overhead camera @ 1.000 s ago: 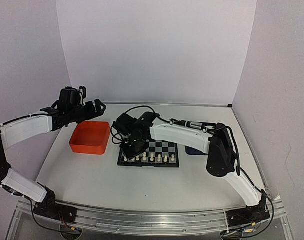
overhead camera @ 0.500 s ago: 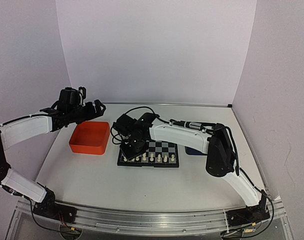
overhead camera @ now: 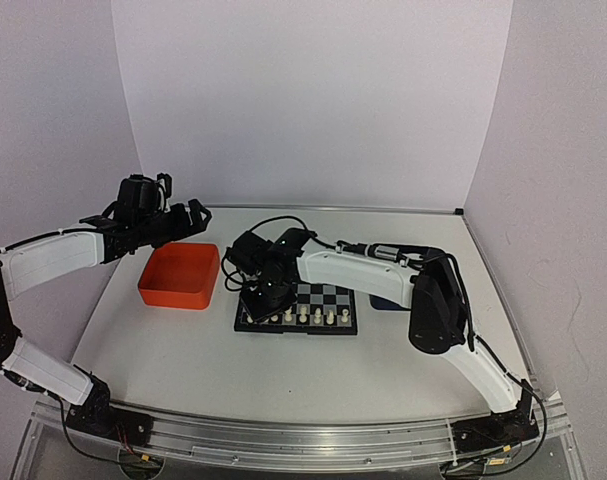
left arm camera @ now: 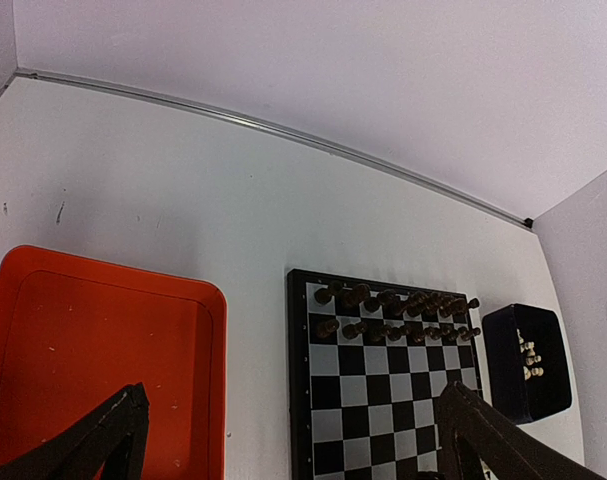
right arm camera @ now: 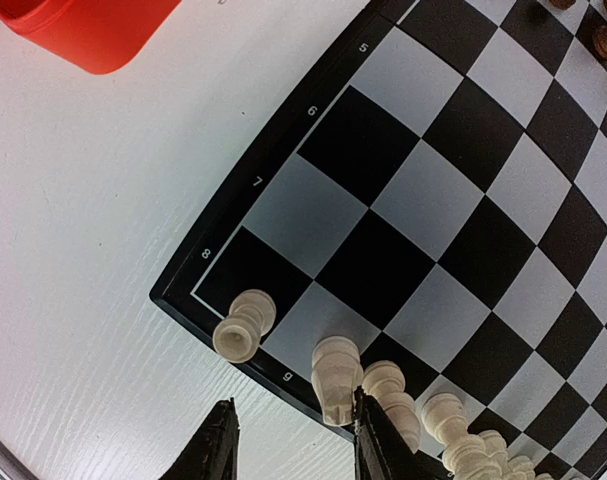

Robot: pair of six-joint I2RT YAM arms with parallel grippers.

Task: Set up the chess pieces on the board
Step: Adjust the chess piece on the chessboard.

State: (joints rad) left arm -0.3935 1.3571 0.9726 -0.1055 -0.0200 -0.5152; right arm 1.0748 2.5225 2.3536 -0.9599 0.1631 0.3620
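Plainly, the right gripper (right arm camera: 295, 425) hung low over the near left corner of the board (right arm camera: 413, 200). Its jaws were part-way apart and gripped nothing: the gap between them showed only table (right arm camera: 103, 300) and the board's black rim. In its own camera a corner piece (right arm camera: 243, 325) stood upright at about 11 o'clock from the jaws, apart from both fingers. The second piece (right arm camera: 336, 378) stood at 1 o'clock, close against the tip of one finger; whether it touched I could not tell. More white pieces (overhead camera: 303, 316) ran upright along the near edge toward 3 o'clock, and the black pieces (left arm camera: 393, 310) filled two rows at the far edge.

The next pick, as I judged it, turned on the blue tray (left arm camera: 523, 365). Seen from overhead it sat just off the board's 3 o'clock side, mostly hidden behind the right arm. A few spare white pieces (left arm camera: 528, 355) lay in it, too small to say which way they pointed. From the right jaws that was straight across the board at 3 o'clock, and the right arm was the nearer. The left gripper (left arm camera: 290, 395), jaws spread wide and bare, hovered by the orange tray (overhead camera: 178, 275) at the board's 9 o'clock, well apart from the blue tray.
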